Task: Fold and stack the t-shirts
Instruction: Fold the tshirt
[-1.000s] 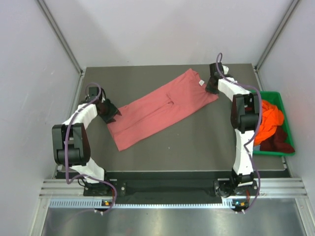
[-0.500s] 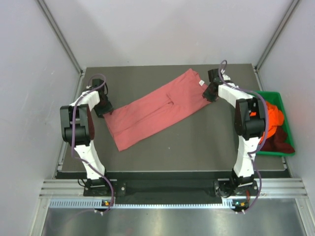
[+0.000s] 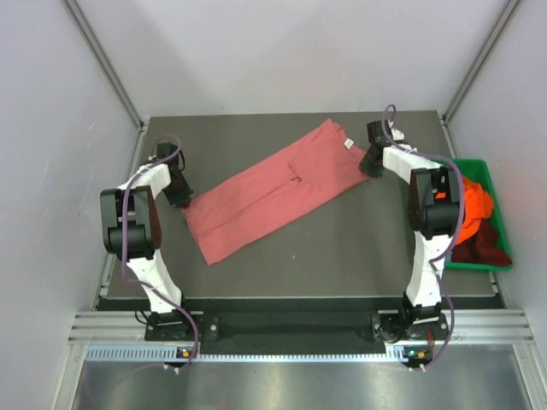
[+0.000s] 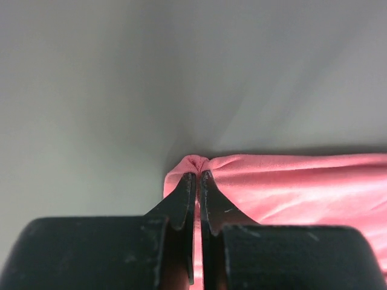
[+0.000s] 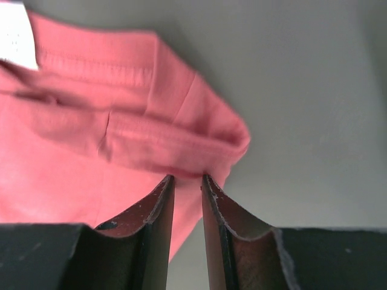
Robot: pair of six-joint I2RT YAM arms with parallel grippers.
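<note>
Shirt (image 3: 278, 192) lies flat on the table (image 3: 359, 256), long axis 8 to 2 o'clock. Left gripper (image 4: 195, 176) is pinched on its 8 o'clock corner, wrist low. Right gripper (image 5: 187, 179) sits at the 2 o'clock end, jaws narrowly parted at the shoulder. I can't tell whether it grips.

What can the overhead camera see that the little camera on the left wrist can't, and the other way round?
Only the overhead view shows the whole salmon-pink shirt lying diagonally on the table, the right gripper at its far right corner, and the green bin holding an orange shirt and a maroon shirt. Only the left wrist view shows that the left gripper is shut on a pinch of fabric. Both show that gripper at the pink shirt's corner.
</note>
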